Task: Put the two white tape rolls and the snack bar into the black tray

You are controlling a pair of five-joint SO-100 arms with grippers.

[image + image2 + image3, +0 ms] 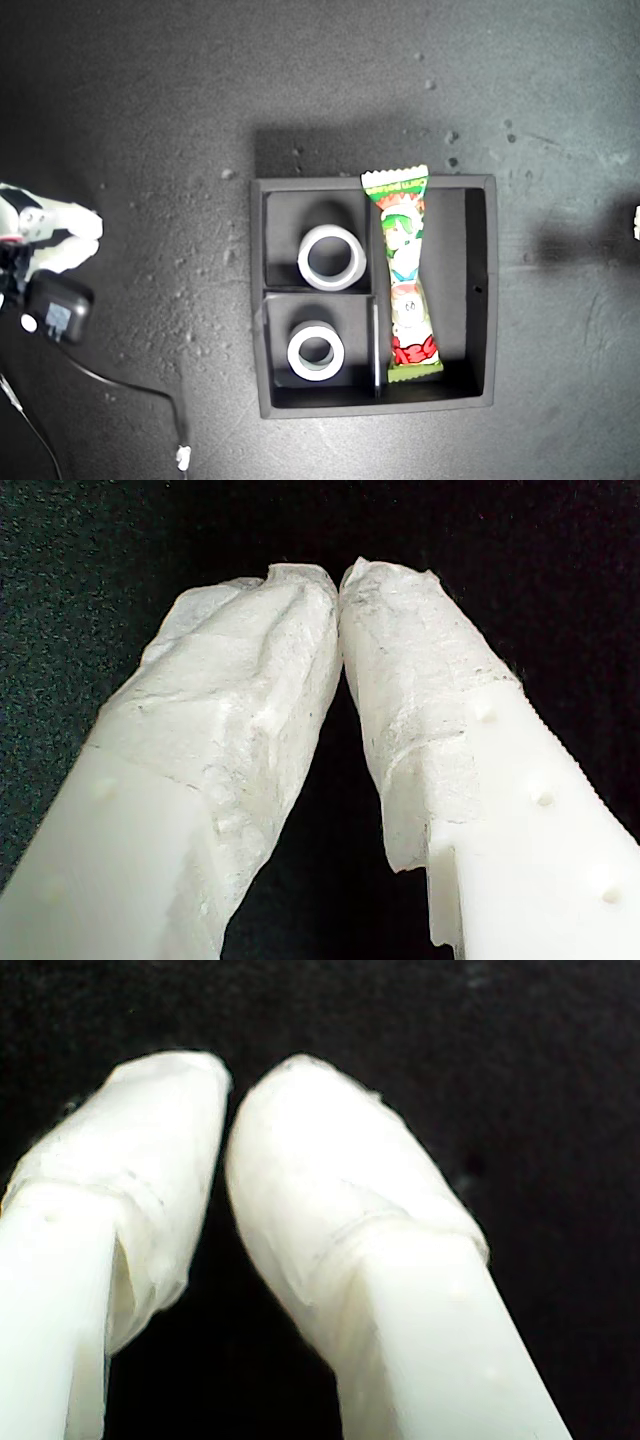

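Task apparently complete, judging by the layout. Black tray [478, 400] sitting mid-bench [150, 120], holding all three items. Larger white tape roll [332, 257] flat in the small compartment nearer the exterior view's top; smaller tape roll [316, 351], with a greyish inner rim, flat in the small compartment below it. Snack bar [405, 275] lying lengthwise in the long compartment, close against the divider, its green crimped end resting on or slightly over the tray's upper wall, red end near the lower wall. Nothing of the task left loose on the bench.

My first gripper [338, 580]: taped fingertips touching at the tips, closed on nothing, dark bench beyond. My second gripper [226, 1100]: tips nearly together with only a thin dark gap, holding nothing, effectively closed and empty.

An arm [45, 235] visible at the exterior view's left edge, well apart from the tray; which arm, not determinable from the wrist views. Black adapter [58, 310] and cable [130, 385] nearby.

Remaining work: probably none, beyond perhaps nudging the snack bar fully below the rim.
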